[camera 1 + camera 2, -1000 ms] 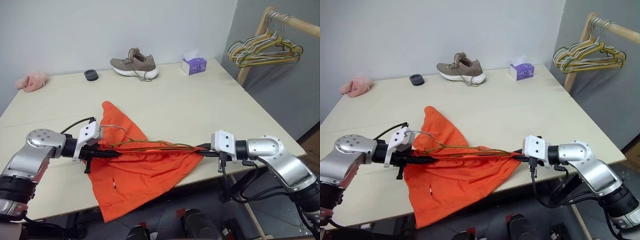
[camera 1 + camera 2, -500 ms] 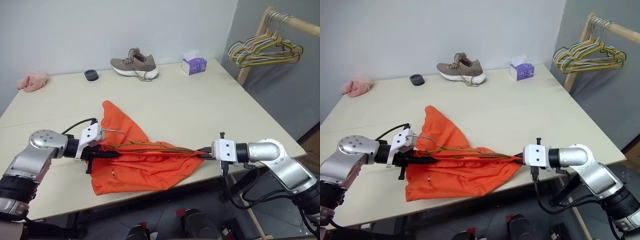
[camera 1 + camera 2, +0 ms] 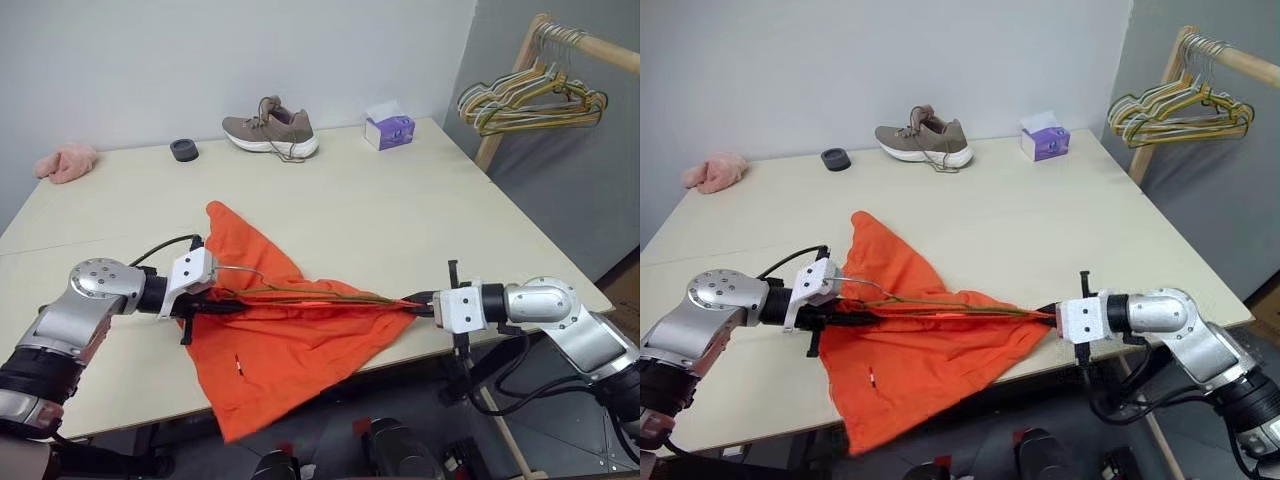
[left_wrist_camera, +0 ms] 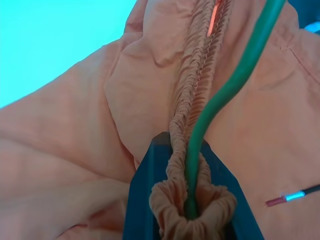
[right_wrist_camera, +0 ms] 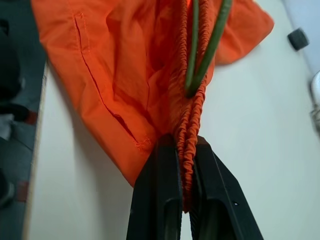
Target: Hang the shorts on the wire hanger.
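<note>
Shorts: the shorts (image 3: 290, 340) are seen stretched by the waistband between the two grippers above the near edge of the worktop (image 3: 400, 215), one leg lying on the surface and the rest drooping past the edge.
Handling: thin, light, limp cloth is judged; the gathered elastic band is the firmest place to be held, at its two ends, as it is held here.
Wire hanger: the wire hanger (image 3: 300, 292) is seen running along the taut waistband; thin and springy, it is judged likely to flex under a pull.
Left gripper: the left gripper (image 4: 192, 200) is shown with fingers closed on bunched waistband and green wire together.
Right gripper: the right gripper (image 5: 186, 180) is shown with fingers closed on the waistband, the wire's bend lying just ahead of them.
Head views: the shoe (image 3: 270, 128), tissue box (image 3: 388, 129), pink cloth (image 3: 65, 161) and bunched hangers (image 3: 530, 100) are shown well apart from the work.
Wrist views: what lies between the fingers is made plain.
</note>
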`<state>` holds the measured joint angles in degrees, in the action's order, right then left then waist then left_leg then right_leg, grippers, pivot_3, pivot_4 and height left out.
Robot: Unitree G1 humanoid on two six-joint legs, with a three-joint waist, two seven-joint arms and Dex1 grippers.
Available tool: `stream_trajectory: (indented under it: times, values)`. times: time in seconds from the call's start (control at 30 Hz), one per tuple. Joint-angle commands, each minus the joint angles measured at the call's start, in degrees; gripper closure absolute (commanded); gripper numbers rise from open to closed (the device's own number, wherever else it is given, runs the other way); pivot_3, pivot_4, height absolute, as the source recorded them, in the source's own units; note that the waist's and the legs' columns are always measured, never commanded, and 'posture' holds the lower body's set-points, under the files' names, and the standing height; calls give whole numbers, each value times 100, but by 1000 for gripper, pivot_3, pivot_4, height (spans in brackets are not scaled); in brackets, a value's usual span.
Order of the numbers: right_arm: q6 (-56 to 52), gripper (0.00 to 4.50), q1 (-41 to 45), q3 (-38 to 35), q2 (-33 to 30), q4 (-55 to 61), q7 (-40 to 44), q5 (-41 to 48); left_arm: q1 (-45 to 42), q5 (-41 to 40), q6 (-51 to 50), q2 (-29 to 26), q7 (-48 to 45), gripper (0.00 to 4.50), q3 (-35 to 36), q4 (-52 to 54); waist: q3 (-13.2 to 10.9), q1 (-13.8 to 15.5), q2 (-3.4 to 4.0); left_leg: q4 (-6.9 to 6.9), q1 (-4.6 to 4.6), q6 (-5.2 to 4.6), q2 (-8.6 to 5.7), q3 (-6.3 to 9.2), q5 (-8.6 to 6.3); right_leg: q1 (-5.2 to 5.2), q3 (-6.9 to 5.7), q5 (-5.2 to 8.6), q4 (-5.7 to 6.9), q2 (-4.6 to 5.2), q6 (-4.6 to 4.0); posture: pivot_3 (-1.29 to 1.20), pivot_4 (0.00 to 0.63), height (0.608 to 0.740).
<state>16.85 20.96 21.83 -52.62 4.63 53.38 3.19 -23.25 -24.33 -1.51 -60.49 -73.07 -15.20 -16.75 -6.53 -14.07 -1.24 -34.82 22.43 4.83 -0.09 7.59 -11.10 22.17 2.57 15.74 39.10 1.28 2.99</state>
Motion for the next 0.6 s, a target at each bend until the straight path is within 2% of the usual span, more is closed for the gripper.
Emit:
stream_trajectory:
  times: [0.03,0.27,0.4,0.5,0.57,0.6]
  values:
    - [-644,4468,-142,-746,-623,-827,40,-232,106,1039,-402,-756,885,4500,482,-1710,0,-2,0,0,-1,0,0,1,0,-1,0,0,0,0,0,-221,43,740]
    - [-2005,4468,-93,-682,-170,-309,188,601,193,1037,-426,-787,749,4500,365,-1473,0,-8,-1,-1,-2,0,0,1,0,-2,2,-1,2,0,0,-214,37,740]
    - [-2544,4468,54,-495,165,-379,101,596,274,1048,-409,-750,652,4500,334,-1374,1,-12,0,-1,-8,0,0,1,0,-6,2,-1,5,0,1,-214,34,740]
    - [-3022,4468,181,-222,639,-655,-81,486,407,953,-488,-642,510,4500,319,-1055,5,-28,0,-1,-12,0,2,0,0,-8,2,-1,6,-1,0,-210,29,740]
    - [-3544,4468,321,-125,1143,-914,-558,386,480,884,-539,-505,488,4500,327,-798,7,-36,-1,0,-13,0,2,2,0,-9,2,-2,8,-2,-1,-207,27,740]
    - [-3680,4199,349,-125,1309,-985,-743,313,508,855,-609,-458,491,4500,341,-701,7,-33,-1,-1,-14,0,3,1,0,-9,2,-3,10,-3,-3,-202,25,740]
